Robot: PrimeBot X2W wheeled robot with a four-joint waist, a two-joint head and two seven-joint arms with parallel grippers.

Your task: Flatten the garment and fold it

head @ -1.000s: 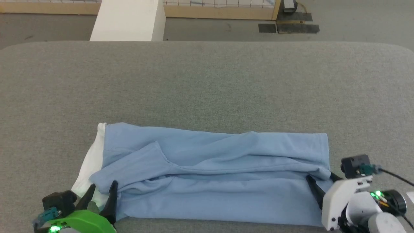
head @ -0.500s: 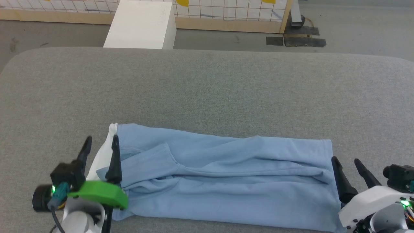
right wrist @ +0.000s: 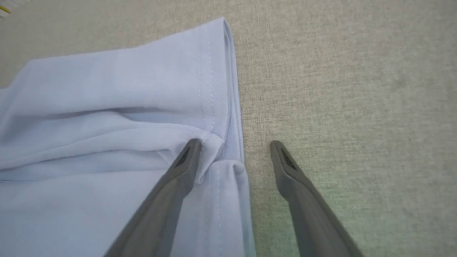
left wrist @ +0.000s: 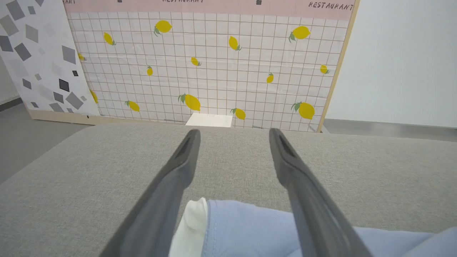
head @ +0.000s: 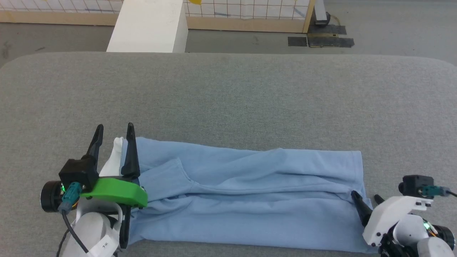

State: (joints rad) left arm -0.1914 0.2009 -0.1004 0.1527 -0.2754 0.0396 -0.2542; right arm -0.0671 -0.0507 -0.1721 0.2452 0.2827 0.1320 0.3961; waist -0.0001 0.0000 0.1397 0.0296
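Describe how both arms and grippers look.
The left gripper has two long, dark, tapering fingers on a bright green cover, a black camera block with a teal plug and dark cable, and a white forearm. The right gripper has matching fingers, a white cover, the same black block and teal plug.

Light blue garment folded into a long horizontal band, lying flat along the near part of the grey surface, white collar showing at its left end, stitched hem at right, soft lengthwise creases
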